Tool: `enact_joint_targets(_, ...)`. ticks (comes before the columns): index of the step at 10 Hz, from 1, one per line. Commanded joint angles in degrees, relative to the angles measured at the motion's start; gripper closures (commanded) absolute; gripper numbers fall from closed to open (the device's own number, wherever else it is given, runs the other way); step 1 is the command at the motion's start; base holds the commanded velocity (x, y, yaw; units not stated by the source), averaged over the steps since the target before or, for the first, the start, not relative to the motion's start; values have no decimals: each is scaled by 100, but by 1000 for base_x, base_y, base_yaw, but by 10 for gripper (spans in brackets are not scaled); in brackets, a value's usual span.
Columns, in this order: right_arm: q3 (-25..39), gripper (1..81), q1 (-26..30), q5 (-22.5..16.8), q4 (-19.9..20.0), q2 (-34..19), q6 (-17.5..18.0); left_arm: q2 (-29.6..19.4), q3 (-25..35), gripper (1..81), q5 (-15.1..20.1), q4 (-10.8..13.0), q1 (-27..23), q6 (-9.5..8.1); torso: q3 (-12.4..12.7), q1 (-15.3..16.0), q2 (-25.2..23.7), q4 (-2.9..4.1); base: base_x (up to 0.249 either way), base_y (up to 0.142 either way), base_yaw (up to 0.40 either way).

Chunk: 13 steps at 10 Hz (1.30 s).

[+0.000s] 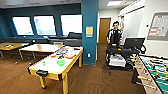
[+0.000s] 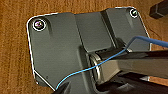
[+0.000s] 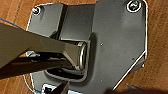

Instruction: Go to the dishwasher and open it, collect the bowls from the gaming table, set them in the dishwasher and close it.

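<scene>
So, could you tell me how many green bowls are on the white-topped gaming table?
2: a larger green bowl mid-table, and a smaller green bowl nearer the table's left edge. More may be hidden among the clutter at the far end.

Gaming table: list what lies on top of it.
On the gaming table: a green bowl, a smaller green item, and mixed red, white and dark clutter at the far end, too blurred to identify.
</scene>
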Motion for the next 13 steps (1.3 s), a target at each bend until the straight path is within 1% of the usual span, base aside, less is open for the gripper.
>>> enact_joint_targets(1,13,10,299,-263,-25,13,-9,-6,8,10,281,28,-317,64,0,1,0,0,82,0,0)
enact_joint_targets(13,13,10,290,-254,-25,4,-9,-6,8,10,281,19,-309,64,0,1,0,0,99,0,0)
